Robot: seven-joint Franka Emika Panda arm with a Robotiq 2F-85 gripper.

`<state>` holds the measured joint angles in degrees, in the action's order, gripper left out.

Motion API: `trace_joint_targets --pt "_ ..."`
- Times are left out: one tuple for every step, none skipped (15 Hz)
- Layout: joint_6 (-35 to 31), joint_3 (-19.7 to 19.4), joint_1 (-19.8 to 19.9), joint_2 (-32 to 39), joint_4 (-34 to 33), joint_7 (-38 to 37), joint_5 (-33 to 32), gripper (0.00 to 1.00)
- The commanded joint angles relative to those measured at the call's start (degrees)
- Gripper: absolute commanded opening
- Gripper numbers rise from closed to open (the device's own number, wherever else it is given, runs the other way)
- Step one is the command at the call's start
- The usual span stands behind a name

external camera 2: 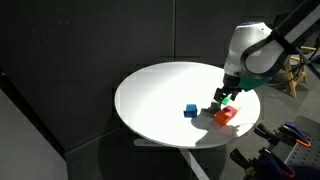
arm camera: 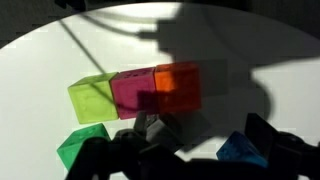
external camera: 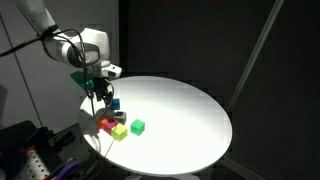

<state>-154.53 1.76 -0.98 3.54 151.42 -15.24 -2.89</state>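
Three cubes sit touching in a row on the round white table (arm camera: 60, 55): a yellow-green cube (arm camera: 92, 98), a magenta cube (arm camera: 132, 92) and an orange cube (arm camera: 178, 87). A green cube (arm camera: 80, 145) lies apart, near the yellow-green one. A blue cube (arm camera: 243, 150) lies by one dark fingertip (arm camera: 262, 128). My gripper (arm camera: 205, 135) hangs open well above the table beside the row, with nothing between its fingers. In both exterior views the gripper (external camera: 100, 95) (external camera 2: 226, 94) hovers over the cluster near the table's edge.
The round table (external camera: 190, 110) (external camera 2: 160, 95) stands against dark curtains. The cubes sit close to its rim, on the robot's side. Equipment and cables (external camera: 30, 150) lie below the table edge by the robot base.
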Motion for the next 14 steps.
trace_joint_targets --pt "0.5 -0.2 -1.0 1.2 -2.0 -0.9 -0.3 1.0" --pt "0.6 -0.2 -1.2 1.4 -2.4 -1.1 -0.4 1.0" --pt "0.6 -0.2 -1.5 1.7 -2.8 -1.3 -0.6 1.0" --pt "0.5 -0.2 -1.8 2.3 -3.3 -1.9 -1.1 1.0" --pt "0.4 -0.2 -2.1 2.7 -3.6 -2.2 -1.2 1.0" --pt "0.3 -0.3 -2.4 3.2 -3.9 -2.4 -1.3 1.0" --pt "0.0 -0.4 -2.6 3.9 -4.3 -2.6 -1.6 1.0" --pt "0.0 -0.4 -3.0 4.6 -4.7 -2.8 -1.7 1.0" --pt "-0.1 -0.5 -3.3 5.2 -4.9 -2.9 -1.8 1.0" --pt "-0.3 -0.6 -3.5 5.9 -5.1 -2.8 -1.8 1.0" --pt "-0.6 -0.7 -3.8 6.6 -5.3 -2.9 -1.9 1.0" --pt "-0.6 -0.7 -4.1 7.2 -5.6 -2.7 -1.8 1.0" --pt "-0.8 -0.8 -4.4 7.9 -5.9 -2.7 -1.9 1.0" --pt "-0.9 -0.8 -4.6 8.5 -6.1 -2.6 -1.8 1.0"
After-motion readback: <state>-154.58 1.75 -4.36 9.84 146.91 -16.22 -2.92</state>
